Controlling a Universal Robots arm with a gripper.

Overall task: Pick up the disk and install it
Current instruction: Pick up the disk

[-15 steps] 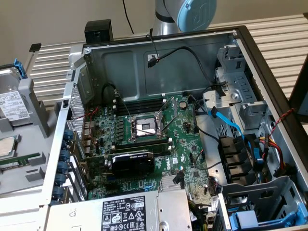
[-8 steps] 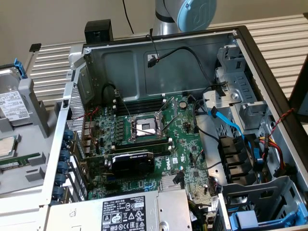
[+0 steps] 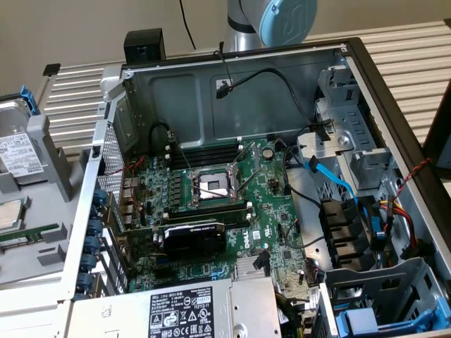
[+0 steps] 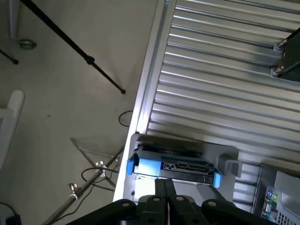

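The disk (image 3: 12,151) is a silver drive with a white label. It stands on edge in a grey holder (image 3: 51,156) at the exterior view's far left, outside the computer case, with a blue carrier tab (image 3: 27,100) at its top. In the wrist view the disk (image 4: 174,165) shows its connector edge between blue carrier ends, seated in the grey holder (image 4: 224,154). My gripper (image 4: 164,186) is shut, its two black fingers (image 4: 160,190) pressed together with nothing between them. Their tips sit just over the disk's near edge, and I cannot tell whether they touch it.
The open computer case (image 3: 394,91) holds the motherboard (image 3: 211,190), a power supply with a black label (image 3: 187,313), cables and a drive bay with blue carriers (image 3: 366,320). The arm's joint (image 3: 282,17) rises behind the case. A tripod leg (image 4: 70,44) crosses the floor beside the ribbed table (image 4: 225,70).
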